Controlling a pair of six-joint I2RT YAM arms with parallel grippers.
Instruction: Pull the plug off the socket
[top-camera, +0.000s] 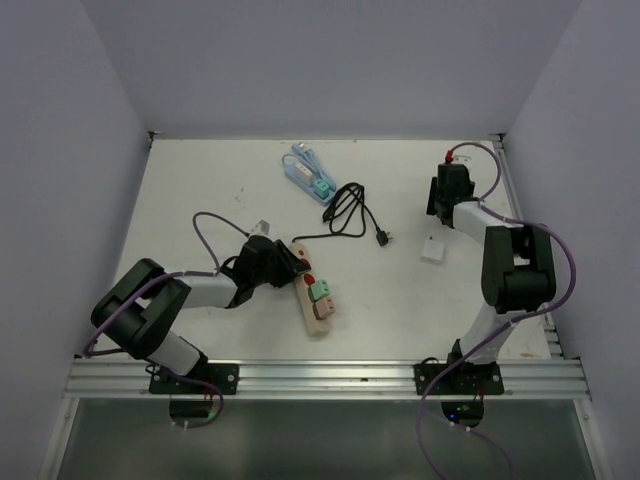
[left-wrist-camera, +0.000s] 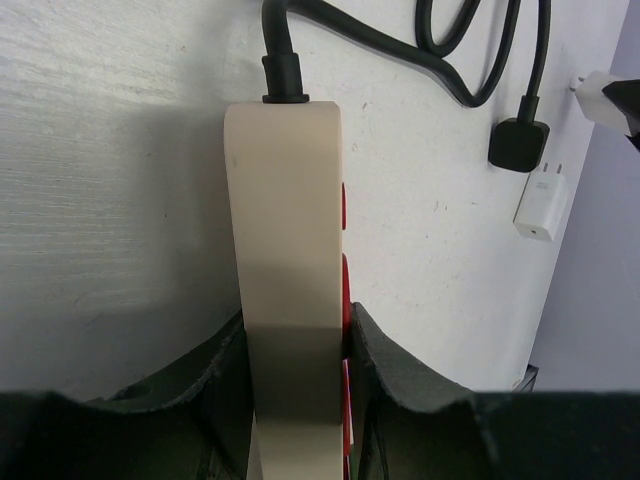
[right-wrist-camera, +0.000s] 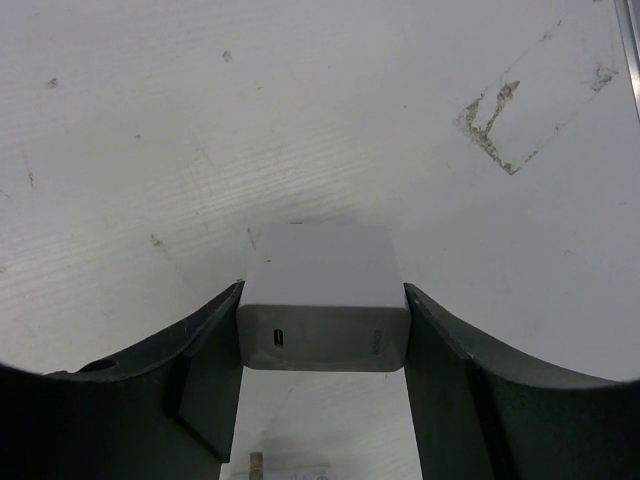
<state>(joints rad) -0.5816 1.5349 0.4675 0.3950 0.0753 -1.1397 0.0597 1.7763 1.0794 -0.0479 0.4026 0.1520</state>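
The left gripper clamped the cream plastic power strip, while the right gripper held the white boxy plug well apart, near the table's right edge.

No legible writing in any view

The cream power strip shows a plain side and red sockets. The end face of the white charger carries a faint grey mark beside its port, too small to read.
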